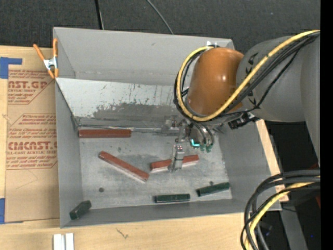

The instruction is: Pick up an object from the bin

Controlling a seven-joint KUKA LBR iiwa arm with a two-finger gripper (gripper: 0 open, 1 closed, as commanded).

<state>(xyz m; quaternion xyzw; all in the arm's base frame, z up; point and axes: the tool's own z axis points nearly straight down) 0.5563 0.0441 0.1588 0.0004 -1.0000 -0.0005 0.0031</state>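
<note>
The gripper [176, 166] stands low in the right middle of the grey metal bin [130, 56], its tip set directly on a short reddish-brown flat bar [160, 165] that lies nearly level on the bin floor. Whether it has closed on that bar I cannot tell, since the tip crosses the bar and hides the contact. The bar appears to be the piece in hand: it lies apart from the walls, so it can be reached from straight above. A longer reddish-brown bar [123, 166] slants just beside its left end. A third reddish-brown bar [104, 133] lies against the foot of the back wall, probably harder to get at. Two dark green bars [171, 197] [213, 189] lie near the front wall, and a small dark green block [80, 209] sits in the front left corner. The bin floor is dull and scuffed, the back wall scratched. The bin rests on a pale wooden table [171, 233].
</note>
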